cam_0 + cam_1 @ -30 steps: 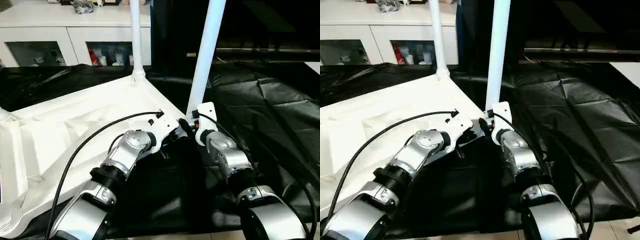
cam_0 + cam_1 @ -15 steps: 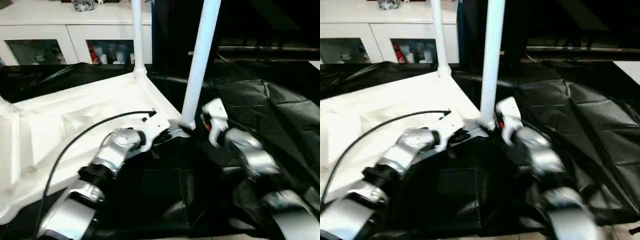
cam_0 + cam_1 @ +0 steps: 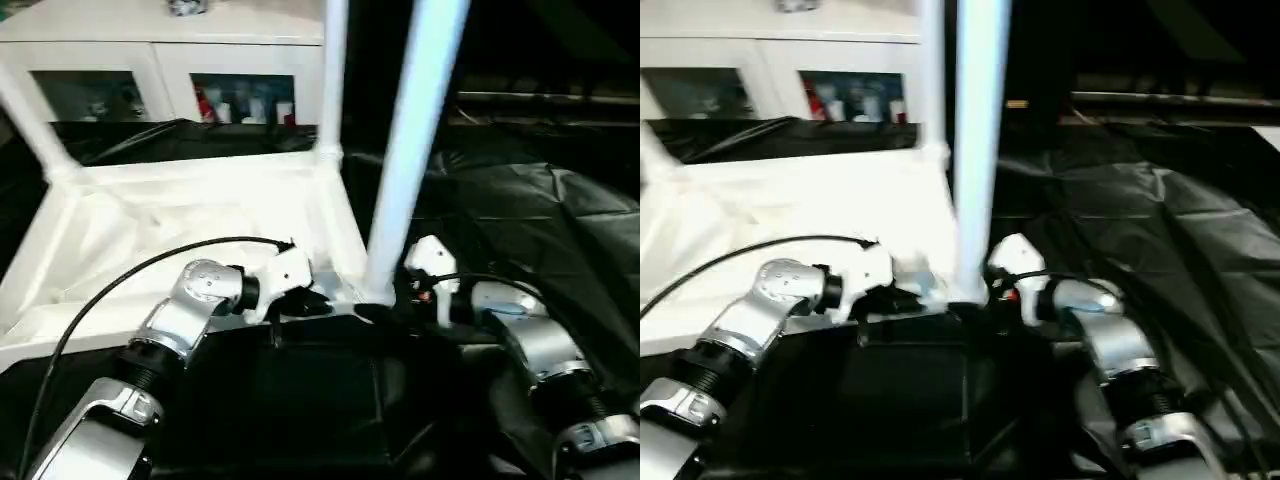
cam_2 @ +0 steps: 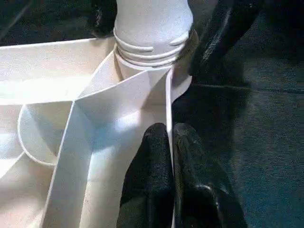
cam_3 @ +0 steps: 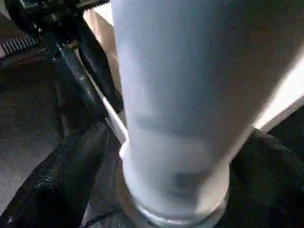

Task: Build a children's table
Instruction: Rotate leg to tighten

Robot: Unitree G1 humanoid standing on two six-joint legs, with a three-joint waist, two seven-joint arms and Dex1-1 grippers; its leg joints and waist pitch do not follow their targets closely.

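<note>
The upturned children's table [image 3: 180, 215] lies on black sheeting [image 3: 560, 230]. Its thin stiff rim is clamped by the left pincer [image 4: 170, 156]; the smooth, light-looking near leg [image 3: 405, 180] is straddled, pads apart, by the right pincer [image 5: 156, 156], best gripped low.

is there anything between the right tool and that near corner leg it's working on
Nothing visible does. In the right wrist view the near leg stands right between the right tool's two open black fingers, with no other object in the gap. The left tool is pinched on the tabletop's edge wall beside that corner socket, off to the side.
</note>
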